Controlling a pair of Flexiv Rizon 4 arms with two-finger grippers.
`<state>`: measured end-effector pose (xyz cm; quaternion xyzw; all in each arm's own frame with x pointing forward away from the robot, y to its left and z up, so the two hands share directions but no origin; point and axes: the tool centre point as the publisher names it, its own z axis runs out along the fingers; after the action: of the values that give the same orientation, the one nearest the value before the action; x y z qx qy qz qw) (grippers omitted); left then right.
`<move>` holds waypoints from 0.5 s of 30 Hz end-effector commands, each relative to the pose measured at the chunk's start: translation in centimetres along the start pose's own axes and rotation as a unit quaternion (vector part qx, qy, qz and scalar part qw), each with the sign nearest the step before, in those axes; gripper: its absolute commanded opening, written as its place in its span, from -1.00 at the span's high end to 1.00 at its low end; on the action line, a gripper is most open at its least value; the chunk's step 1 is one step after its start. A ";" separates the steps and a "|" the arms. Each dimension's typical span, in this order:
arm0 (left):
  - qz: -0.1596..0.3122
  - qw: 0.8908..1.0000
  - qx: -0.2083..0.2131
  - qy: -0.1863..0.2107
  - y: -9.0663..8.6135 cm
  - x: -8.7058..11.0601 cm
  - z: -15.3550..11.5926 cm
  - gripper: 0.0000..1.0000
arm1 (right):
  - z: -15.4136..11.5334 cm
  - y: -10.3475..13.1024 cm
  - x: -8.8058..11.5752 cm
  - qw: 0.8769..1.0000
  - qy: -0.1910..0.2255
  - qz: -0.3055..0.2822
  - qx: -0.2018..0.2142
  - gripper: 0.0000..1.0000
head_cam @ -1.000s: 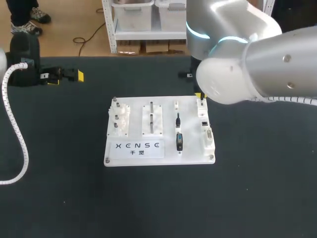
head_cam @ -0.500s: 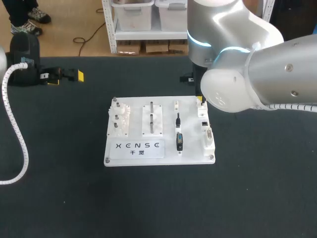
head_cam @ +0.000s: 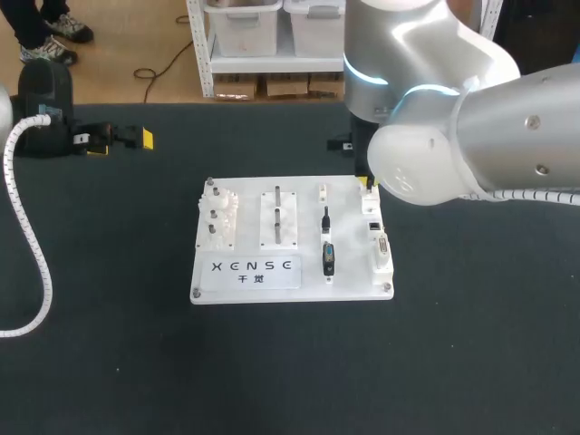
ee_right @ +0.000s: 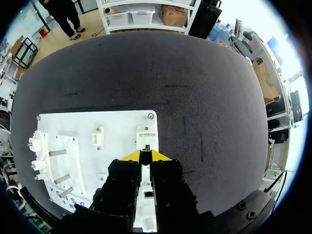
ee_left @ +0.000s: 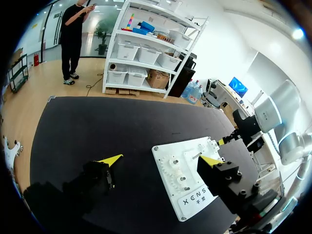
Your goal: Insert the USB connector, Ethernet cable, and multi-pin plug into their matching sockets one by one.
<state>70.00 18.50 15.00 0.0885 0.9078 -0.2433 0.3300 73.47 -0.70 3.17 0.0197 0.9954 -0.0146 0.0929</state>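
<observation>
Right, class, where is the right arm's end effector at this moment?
In the head view, the right end effector sits over the far right corner of the white board, above the socket column. In its wrist view it pinches a small dark plug.

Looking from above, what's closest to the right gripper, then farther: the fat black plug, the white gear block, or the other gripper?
1. Fat black plug, on the white board, near the right gripper holding a small connector.
2. White gear block, at the board's left edge.
3. Left gripper, off the board, far left.
</observation>
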 end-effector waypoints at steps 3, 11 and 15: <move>0.000 1.000 0.000 0.000 0.0 0.0 0.0 -1.00 | 0.4 -0.1 0.0 1.000 -0.003 0.001 0.002 1.00; 0.000 1.000 0.000 0.000 0.0 0.0 0.0 -1.00 | 0.5 -0.5 -0.3 1.000 -0.005 0.005 0.006 1.00; 0.000 1.000 0.000 0.000 0.0 0.0 0.0 -1.00 | 0.5 -0.6 -0.4 1.000 -0.005 0.008 0.006 1.00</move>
<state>70.00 18.50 15.00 0.0885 0.9078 -0.2433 0.3300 73.95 -1.18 3.10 0.0273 0.9948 -0.0200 0.0959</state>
